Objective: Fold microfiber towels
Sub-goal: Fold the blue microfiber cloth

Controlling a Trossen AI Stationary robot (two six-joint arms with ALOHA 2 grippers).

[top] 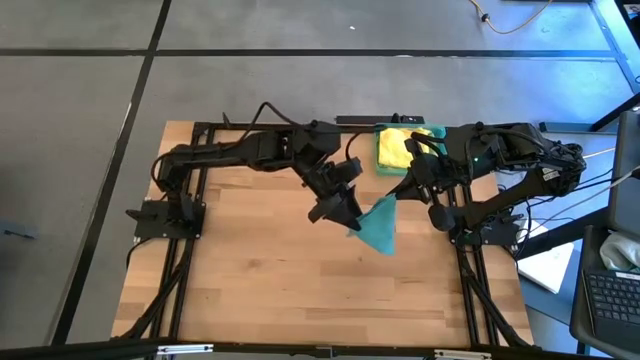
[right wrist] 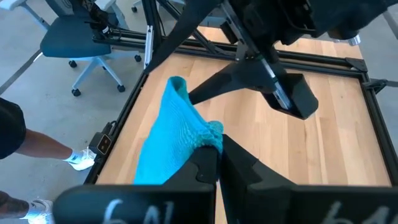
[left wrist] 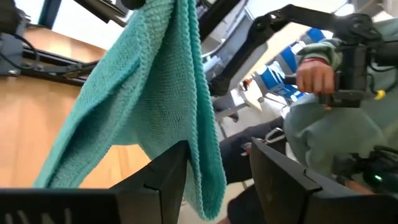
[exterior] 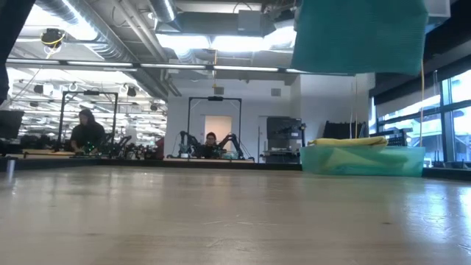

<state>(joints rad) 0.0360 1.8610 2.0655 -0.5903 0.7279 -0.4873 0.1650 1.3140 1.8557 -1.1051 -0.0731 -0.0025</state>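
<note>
The teal towel (top: 379, 226) hangs in the air above the middle of the wooden table (top: 260, 280), a little toward the right edge. It is not flat: it falls from one pinched corner and widens downward, so from above it looks like a narrow triangle. Its surface is a fine knitted weave with soft vertical folds.

The right gripper (right wrist: 217, 152) has its jaws pressed together on the upper corner of this towel, and the cloth is bunched there.

The left gripper (left wrist: 217, 171) is just beside the hanging towel, with its jaws apart. One edge of the cloth falls between its fingers (left wrist: 166, 171), and they do not pinch it.

At the far edge of the table stands a teal tray (exterior: 362, 160), and a folded yellow towel (top: 397, 148) lies in it with a green edge showing beside it.
</note>
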